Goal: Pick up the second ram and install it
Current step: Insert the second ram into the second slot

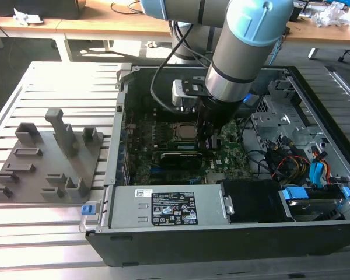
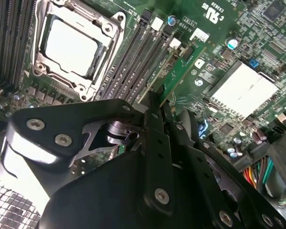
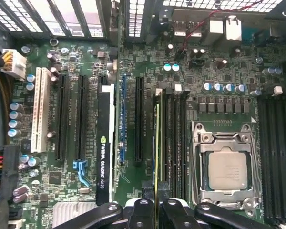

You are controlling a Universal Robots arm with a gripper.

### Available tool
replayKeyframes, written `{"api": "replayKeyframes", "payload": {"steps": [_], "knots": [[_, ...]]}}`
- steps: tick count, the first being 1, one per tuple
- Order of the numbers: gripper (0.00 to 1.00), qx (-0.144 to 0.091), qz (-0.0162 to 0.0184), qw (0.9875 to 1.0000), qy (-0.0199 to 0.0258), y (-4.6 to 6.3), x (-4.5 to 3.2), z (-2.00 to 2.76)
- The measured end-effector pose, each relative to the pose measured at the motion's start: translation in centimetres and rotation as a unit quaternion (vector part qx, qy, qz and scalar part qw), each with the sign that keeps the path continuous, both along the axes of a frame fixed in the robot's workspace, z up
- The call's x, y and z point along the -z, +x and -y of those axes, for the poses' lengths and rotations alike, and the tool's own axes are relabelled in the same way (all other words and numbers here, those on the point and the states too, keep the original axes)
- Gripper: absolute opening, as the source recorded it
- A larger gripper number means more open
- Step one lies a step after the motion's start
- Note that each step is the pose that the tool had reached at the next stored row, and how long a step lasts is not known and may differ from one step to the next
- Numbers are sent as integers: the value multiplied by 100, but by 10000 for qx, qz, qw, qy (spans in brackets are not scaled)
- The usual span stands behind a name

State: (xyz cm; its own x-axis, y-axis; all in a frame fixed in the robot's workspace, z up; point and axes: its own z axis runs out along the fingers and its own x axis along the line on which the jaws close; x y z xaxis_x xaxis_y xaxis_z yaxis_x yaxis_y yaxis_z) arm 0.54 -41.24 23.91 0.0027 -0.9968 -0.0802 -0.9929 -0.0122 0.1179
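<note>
The gripper (image 3: 156, 210), fingers clamped on the second ram (image 3: 157, 143), held the stick edge-on over a memory slot (image 3: 168, 143) beside the CPU socket (image 3: 226, 167), where square alignment and even downward pressure looked essential.

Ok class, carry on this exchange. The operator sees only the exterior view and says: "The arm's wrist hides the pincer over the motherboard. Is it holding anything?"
Observer: Yes. In the first wrist view the pincer is shut on the second ram, a thin green stick seen edge-on.
Operator: Where on the board is it?
Observer: It lines up with the row of memory slots beside the CPU socket, at the end of the row farthest from the socket.
Operator: Are the slots next to it filled?
Observer: The slots between it and the socket look empty. I cannot tell whether the stick is fully seated.
</note>
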Motion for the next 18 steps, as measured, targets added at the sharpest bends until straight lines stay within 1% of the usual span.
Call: {"api": "replayKeyframes", "payload": {"steps": [1,3,5,6,8,9,10,12,14,16,17,18], "knots": [[14,0,0,10000,46,0,9,-5],[14,0,0,10000,77,-1,20,-10],[14,-1,0,9998,175,-3,30,-28],[14,0,11,9998,179,-5,13,-30],[14,-1,23,9998,188,-4,-44,-33],[14,-1,27,9998,179,-4,-100,-30],[14,0,28,9998,179,-5,-121,-30],[14,0,29,9998,185,-19,-120,-30],[14,0,29,9998,210,-42,-100,-33],[14,-1,29,9998,216,-108,-51,-61],[14,0,29,9998,217,-121,-37,-79],[14,0,29,9998,221,-133,-17,-118]]}}
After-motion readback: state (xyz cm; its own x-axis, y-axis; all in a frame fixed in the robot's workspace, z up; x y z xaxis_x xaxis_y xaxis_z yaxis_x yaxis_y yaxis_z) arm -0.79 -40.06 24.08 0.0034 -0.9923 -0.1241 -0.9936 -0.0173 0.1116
